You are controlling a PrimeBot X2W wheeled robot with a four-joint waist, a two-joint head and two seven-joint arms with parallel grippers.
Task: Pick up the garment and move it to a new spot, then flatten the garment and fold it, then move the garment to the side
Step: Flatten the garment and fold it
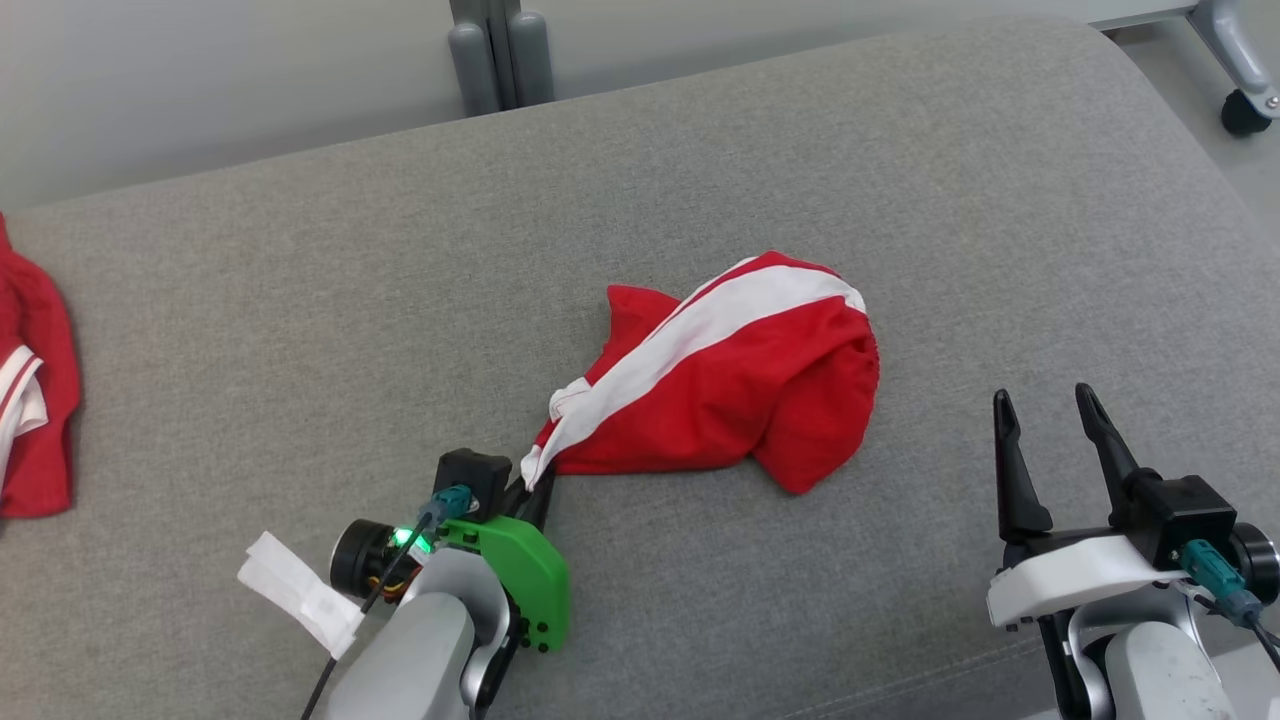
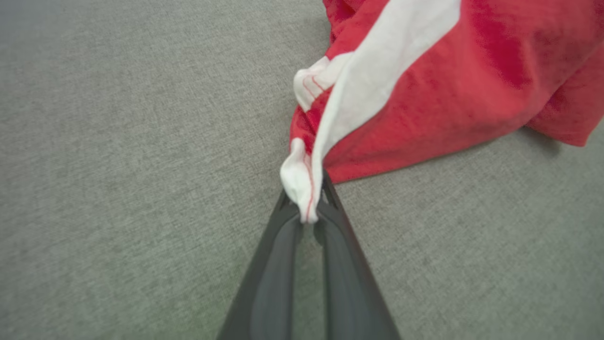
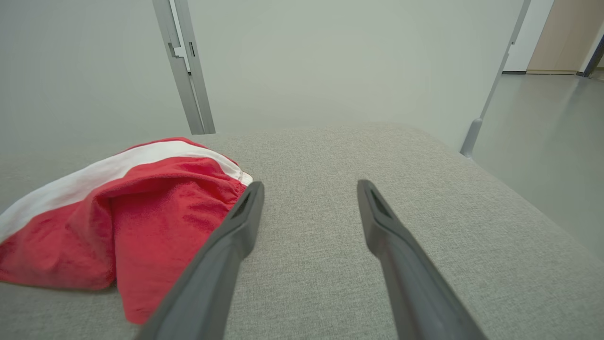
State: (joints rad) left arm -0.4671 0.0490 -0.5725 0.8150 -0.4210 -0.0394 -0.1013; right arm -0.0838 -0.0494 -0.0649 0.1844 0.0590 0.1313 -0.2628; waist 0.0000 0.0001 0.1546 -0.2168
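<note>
Head view. The red garment (image 1: 730,385), crossed by a white stripe, lies crumpled near the middle of a gray cushion (image 1: 300,300). The left hand (image 1: 535,478) sits at the garment's 7 o'clock, its two fingers pinched together on the white corner of the fabric. That corner is drawn out toward the hand while the rest of the garment rests on the cushion. The right hand (image 1: 1050,420) stands at the garment's 4 o'clock, apart from it, fingers spread wide and holding nothing. A second red cloth (image 1: 35,400) lies at the cushion's 9 o'clock edge. A gray post (image 1: 500,50) rises beyond the cushion at 12 o'clock, and a caster (image 1: 1245,110) shows at 2 o'clock.

Left wrist view. The left hand (image 2: 309,208) is closed on the white corner, which bunches between and just over the fingertips. The bulk of the garment (image 2: 448,94) spreads toward 1 o'clock, lying on the cushion (image 2: 118,165).

Right wrist view. The right hand (image 3: 309,189) is wide, with bare cushion (image 3: 424,156) between its fingers. The garment (image 3: 141,212) lies at 9 o'clock. Its gathered edge meets the tip of the nearer finger (image 3: 245,212) in this picture, but contact cannot be told. The post (image 3: 184,66) stands at 11 o'clock and the floor (image 3: 542,118) lies at 2 o'clock.
</note>
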